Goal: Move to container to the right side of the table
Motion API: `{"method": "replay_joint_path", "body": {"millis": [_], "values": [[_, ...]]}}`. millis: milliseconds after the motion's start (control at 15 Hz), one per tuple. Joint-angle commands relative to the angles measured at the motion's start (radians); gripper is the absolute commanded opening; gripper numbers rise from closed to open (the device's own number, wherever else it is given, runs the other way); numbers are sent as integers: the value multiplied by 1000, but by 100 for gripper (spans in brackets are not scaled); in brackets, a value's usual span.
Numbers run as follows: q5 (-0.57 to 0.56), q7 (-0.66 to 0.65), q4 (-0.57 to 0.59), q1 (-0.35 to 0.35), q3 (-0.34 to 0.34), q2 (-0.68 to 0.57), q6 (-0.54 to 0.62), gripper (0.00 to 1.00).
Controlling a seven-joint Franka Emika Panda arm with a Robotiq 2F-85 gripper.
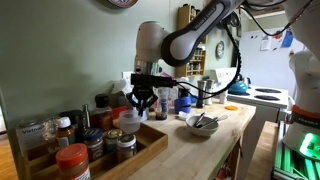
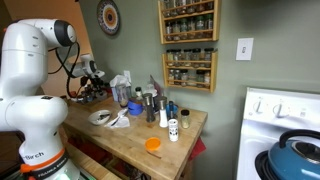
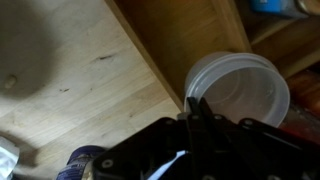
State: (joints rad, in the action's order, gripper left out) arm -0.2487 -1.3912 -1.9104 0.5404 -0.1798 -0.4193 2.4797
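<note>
A translucent white plastic container (image 3: 240, 88) fills the right of the wrist view, beside the edge of a low wooden tray (image 3: 185, 35). My gripper (image 3: 194, 106) has its two dark fingers pressed together on the container's near rim. In an exterior view the gripper (image 1: 143, 100) hangs over the container (image 1: 128, 118) at the tray's end, just above the light-wood table (image 1: 215, 135). The table also shows in the wrist view (image 3: 70, 70). In an exterior view the gripper (image 2: 92, 85) is at the far end of the table (image 2: 140, 130), and the container is hidden there.
The wooden tray (image 1: 145, 150) holds several jars, one with a red lid (image 1: 72, 158). A bowl with utensils (image 1: 202, 124), bottles (image 2: 150, 102) and an orange lid (image 2: 152, 144) stand on the table. A white stove (image 2: 285, 115) is beyond the table's end. Spice racks (image 2: 190, 40) hang on the wall.
</note>
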Motion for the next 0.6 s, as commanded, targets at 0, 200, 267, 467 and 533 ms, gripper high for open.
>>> {"method": "replay_joint_path", "body": {"millis": [0,200,267,467,533], "values": [[-37,-59,-69,16,24,139,-50,1],[4,9,-122,-28,-22,235,-161,1],[35,61,-143,-44,-47,251,-196,1],[105,165,-292,-77,-93,340,-102,1],[125,184,-337,-85,-103,365,-71,1]]}}
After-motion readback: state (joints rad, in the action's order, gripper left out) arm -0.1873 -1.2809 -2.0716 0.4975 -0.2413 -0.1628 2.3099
